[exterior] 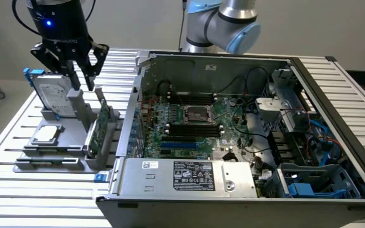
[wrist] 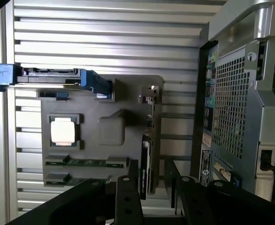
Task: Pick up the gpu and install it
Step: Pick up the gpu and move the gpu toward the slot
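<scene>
The gpu (exterior: 100,127) stands on edge in a slot of the grey parts holder (exterior: 76,110), on the side nearest the computer case. Its green board faces the case. In the wrist view the gpu (wrist: 146,157) appears edge-on as a thin dark strip. My gripper (exterior: 83,81) hangs above the holder, higher than the card and a little toward the hard drive, open with nothing between its fingers. In the wrist view my gripper (wrist: 156,201) has its two black fingers (wrist: 127,201) apart, one on each side of the card's line, clear of it.
A silver hard drive with blue rails (exterior: 52,92) stands at the holder's far end. A square processor chip (exterior: 47,134) and memory sticks (exterior: 48,163) lie in it. The open computer case (exterior: 189,176) with its motherboard (exterior: 195,124) sits on the exterior view's right, on a slatted metal table (exterior: 36,199).
</scene>
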### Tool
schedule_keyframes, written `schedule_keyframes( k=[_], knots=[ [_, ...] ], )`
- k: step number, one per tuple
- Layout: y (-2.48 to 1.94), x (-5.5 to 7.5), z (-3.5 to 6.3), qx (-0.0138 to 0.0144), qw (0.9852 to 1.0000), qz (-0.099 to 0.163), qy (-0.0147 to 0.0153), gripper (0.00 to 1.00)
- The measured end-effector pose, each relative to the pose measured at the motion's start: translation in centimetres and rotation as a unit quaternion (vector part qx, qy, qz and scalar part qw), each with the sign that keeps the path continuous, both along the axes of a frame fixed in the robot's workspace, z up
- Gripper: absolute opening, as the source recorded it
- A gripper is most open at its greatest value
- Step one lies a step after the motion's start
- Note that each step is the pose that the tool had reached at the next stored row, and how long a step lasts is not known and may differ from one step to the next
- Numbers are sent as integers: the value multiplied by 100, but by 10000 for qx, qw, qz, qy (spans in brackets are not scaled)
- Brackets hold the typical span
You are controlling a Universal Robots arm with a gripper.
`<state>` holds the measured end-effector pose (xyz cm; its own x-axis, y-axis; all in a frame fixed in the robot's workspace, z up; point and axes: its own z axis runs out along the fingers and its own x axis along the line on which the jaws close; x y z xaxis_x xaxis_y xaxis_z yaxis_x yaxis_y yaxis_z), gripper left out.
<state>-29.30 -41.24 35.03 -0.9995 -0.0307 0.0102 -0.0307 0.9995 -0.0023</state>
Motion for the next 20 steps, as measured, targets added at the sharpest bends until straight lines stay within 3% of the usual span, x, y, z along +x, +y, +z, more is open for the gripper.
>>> schedule_keyframes(
  k=[9, 20],
  knots=[
    [-159, 0, -164, 0, 10000, 0, -1, 36],
    [-176, -25, -364, 0, 10000, -5, -1, 36]
  ],
)
